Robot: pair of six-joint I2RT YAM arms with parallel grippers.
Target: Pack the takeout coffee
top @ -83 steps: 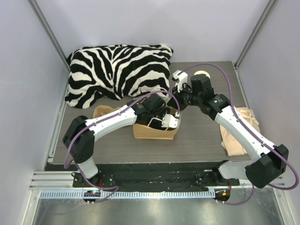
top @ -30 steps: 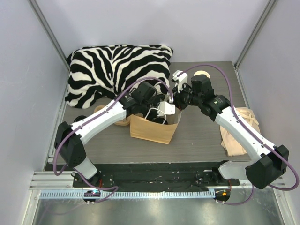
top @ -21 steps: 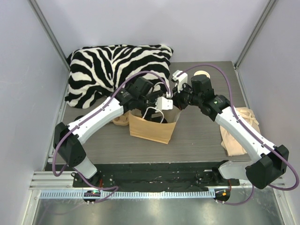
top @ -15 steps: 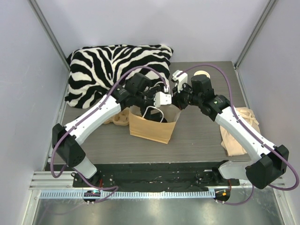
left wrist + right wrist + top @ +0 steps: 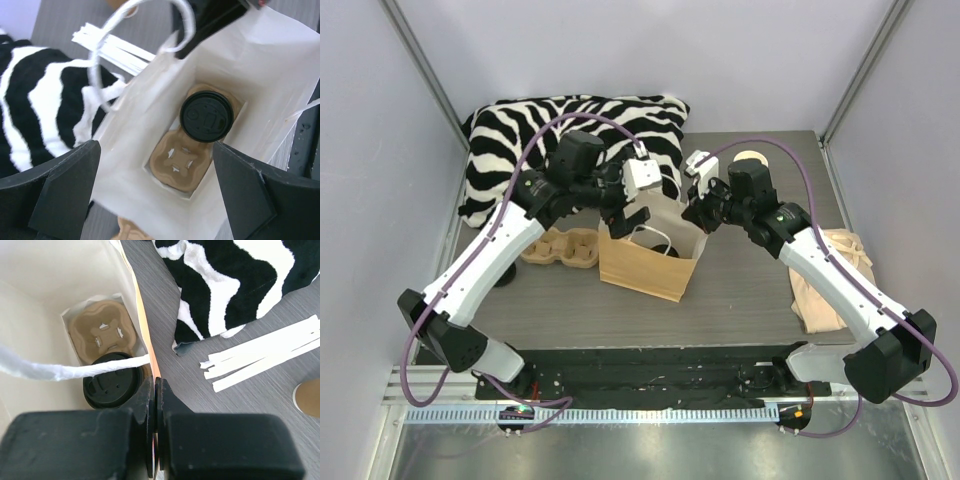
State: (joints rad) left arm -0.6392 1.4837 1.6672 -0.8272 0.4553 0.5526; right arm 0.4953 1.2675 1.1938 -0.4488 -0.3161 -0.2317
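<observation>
The takeout coffee (image 5: 206, 116), a cup with a round black lid, stands in a tan cup carrier (image 5: 182, 159) at the bottom of the brown paper bag (image 5: 645, 268). My left gripper (image 5: 155, 200) hovers above the bag's mouth, open, with nothing between its fingers (image 5: 65, 195). From above, the left gripper (image 5: 625, 210) sits just over the bag's left side. My right gripper (image 5: 155, 405) is shut on the bag's right rim (image 5: 150, 352). The black lid (image 5: 111, 386) shows just left of it, under a white handle (image 5: 65, 371).
A zebra-striped pillow (image 5: 570, 145) lies at the back left. A second tan cup carrier (image 5: 560, 245) sits left of the bag. White paper strips (image 5: 265, 352) and a tan round thing (image 5: 750, 157) lie behind the bag. A beige cloth (image 5: 830, 280) lies at the right edge.
My left arm has risen out of the bag and pulled back toward the far left, jaws spreading a little wider. The right gripper has kept its grip on the rim.
</observation>
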